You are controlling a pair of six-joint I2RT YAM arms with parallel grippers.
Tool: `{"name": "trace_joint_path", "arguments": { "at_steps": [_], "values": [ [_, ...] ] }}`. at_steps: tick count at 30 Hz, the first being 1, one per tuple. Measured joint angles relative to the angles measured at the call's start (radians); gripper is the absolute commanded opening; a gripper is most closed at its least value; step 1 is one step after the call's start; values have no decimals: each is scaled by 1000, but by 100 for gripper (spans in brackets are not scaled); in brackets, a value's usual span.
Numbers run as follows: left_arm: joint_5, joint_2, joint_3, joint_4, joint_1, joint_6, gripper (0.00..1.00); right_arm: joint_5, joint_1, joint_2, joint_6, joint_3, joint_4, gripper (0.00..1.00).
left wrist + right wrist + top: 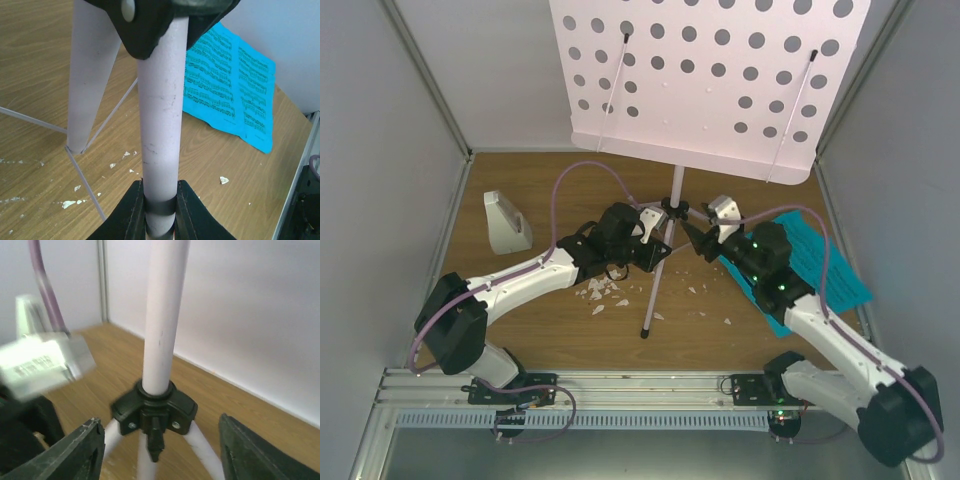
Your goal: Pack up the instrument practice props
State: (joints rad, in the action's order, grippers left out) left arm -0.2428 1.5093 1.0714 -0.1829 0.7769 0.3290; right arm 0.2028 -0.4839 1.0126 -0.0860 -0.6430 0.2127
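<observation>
The pale-lilac music stand [710,70] stands mid-table, its perforated plate filling the top of the overhead view. My left gripper [655,240] is shut on one stand leg [159,130], the jaws tight on both sides of it. My right gripper [705,238] is open, its fingers [85,447] wide on either side of the black tripod collar [152,410], not touching it. The cyan sheet music [825,260] lies flat at the right, partly under my right arm; it also shows in the left wrist view [230,80]. The white metronome [506,222] stands at the left.
White crumbs [603,292] lie scattered on the wooden table [570,330] around the stand's feet. Grey walls [380,150] close in left, right and back. A metal rail [640,385] runs along the near edge by the arm bases.
</observation>
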Motion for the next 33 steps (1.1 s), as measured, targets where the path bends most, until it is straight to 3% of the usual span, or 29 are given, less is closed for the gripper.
{"name": "trace_joint_path", "arguments": {
  "at_steps": [2,6,13,20,25,33],
  "values": [
    [0,0,0,0,0,0,0,19,13,-74,76,40,50,76],
    [0,0,0,0,0,0,0,99,59,-157,307,145,167,81],
    [0,0,0,0,0,0,0,148,85,-155,888,312,328,83],
    [0,0,0,0,0,0,0,159,86,-95,1355,323,454,86],
    [0,0,0,0,0,0,0,187,83,14,1558,322,566,86],
    [0,0,0,0,0,0,0,192,79,111,1684,280,625,83]
  ]
}}
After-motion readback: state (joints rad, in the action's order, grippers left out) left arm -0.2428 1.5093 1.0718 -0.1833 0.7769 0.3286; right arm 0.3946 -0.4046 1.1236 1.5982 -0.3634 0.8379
